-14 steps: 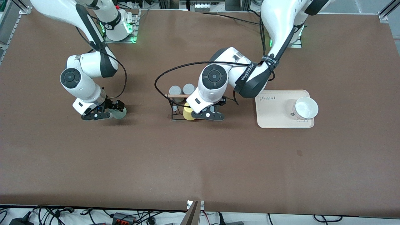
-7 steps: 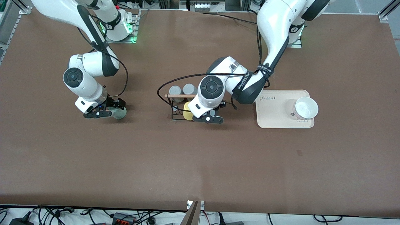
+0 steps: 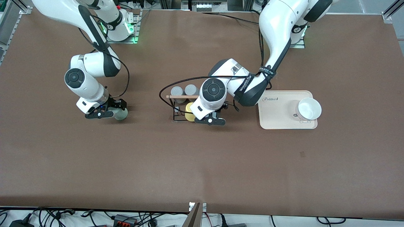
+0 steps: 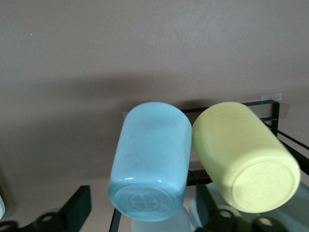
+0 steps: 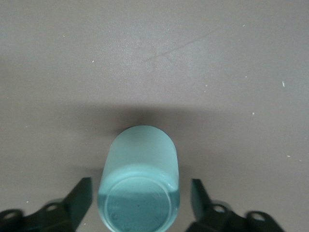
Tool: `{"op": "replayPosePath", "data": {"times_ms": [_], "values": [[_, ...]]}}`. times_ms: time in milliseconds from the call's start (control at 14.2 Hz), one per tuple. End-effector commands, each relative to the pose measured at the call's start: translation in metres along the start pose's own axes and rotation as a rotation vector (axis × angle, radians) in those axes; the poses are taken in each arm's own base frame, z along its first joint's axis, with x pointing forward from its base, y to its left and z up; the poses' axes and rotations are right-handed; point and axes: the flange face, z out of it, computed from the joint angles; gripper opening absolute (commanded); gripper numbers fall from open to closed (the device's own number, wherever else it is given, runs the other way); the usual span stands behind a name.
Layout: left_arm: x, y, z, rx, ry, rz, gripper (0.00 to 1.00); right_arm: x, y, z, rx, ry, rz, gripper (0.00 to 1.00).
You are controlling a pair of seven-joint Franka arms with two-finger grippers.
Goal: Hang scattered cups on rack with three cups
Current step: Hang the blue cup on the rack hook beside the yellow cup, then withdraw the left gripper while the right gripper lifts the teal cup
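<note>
The blue cup (image 4: 150, 164) hangs tilted on the black wire rack (image 3: 175, 108), touching a yellow cup (image 4: 245, 154). The mint cup (image 5: 139, 181) stands upside down toward the right arm's end.

In the front view the left arm hides the light blue tapered cup (image 4: 150, 162) and covers part of the small black wire rack (image 3: 175, 111). The right gripper (image 3: 109, 113) hides most of the pale mint green cup (image 3: 120, 114).

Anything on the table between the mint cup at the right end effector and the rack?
Nothing: bare brown table separates the mint green cup from the rack, per the front view.
</note>
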Motion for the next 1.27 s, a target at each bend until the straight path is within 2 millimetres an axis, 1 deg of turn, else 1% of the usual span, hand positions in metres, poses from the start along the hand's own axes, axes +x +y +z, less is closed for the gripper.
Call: {"op": "replayPosePath", "data": {"times_ms": [0, 71, 141, 212, 282, 353, 494, 565, 635, 706, 847, 918, 988, 1059, 1129, 1200], "values": [[-0.002, -0.012, -0.039, -0.007, 0.009, -0.022, 1.0, -0.002, 0.0, 0.0, 0.002, 0.008, 0.015, 0.5], [-0.002, -0.021, -0.056, -0.009, 0.024, -0.032, 1.0, -0.002, 0.001, -0.003, 0.002, 0.01, 0.017, 0.4], [0.005, -0.041, -0.079, -0.021, 0.045, -0.06, 1.0, -0.003, 0.002, -0.003, 0.001, -0.002, 0.022, 0.31], [0.011, -0.061, -0.099, -0.032, 0.07, -0.083, 1.0, -0.003, 0.003, -0.007, 0.001, -0.007, 0.02, 0.28], [0.018, -0.083, -0.118, -0.045, 0.092, -0.108, 1.0, 0.0, 0.002, -0.018, 0.002, 0.013, 0.019, 0.28], [0.025, -0.11, -0.138, -0.057, 0.114, -0.143, 1.0, 0.003, 0.0, -0.03, 0.004, 0.032, 0.021, 0.27], [0.033, -0.155, -0.154, -0.047, 0.102, -0.174, 1.0, 0.009, -0.007, -0.064, 0.005, 0.034, 0.067, 0.26], [0.038, -0.18, -0.163, -0.034, 0.105, -0.174, 1.0, 0.013, -0.016, -0.086, 0.004, 0.027, 0.064, 0.26], [0.042, -0.208, -0.177, -0.007, 0.132, -0.174, 1.0, 0.021, -0.019, -0.11, 0.001, 0.014, 0.064, 0.26], [0.044, -0.234, -0.186, 0.022, 0.139, -0.174, 1.0, 0.028, -0.022, -0.134, -0.001, 0.0, 0.084, 0.26], [0.045, -0.283, -0.203, 0.04, 0.135, -0.19, 1.0, 0.04, -0.043, -0.181, -0.009, -0.025, 0.128, 0.26], [0.045, -0.307, -0.21, 0.039, 0.128, -0.188, 1.0, 0.047, -0.059, -0.203, -0.01, -0.02, 0.158, 0.27], [0.044, -0.328, -0.215, 0.041, 0.122, -0.172, 1.0, 0.053, -0.074, -0.221, -0.006, -0.001, 0.188, 0.27], [0.038, -0.343, -0.227, 0.045, 0.135, -0.133, 1.0, 0.054, -0.092, -0.232, -0.003, 0.012, 0.209, 0.27], [0.033, -0.364, -0.227, 0.057, 0.124, -0.116, 1.0, 0.054, -0.107, -0.242, 0.004, 0.031, 0.229, 0.27], [0.025, -0.384, -0.237, 0.066, 0.14, -0.113, 1.0, 0.056, -0.12, -0.253, 0.014, 0.053, 0.257, 0.27]]}}
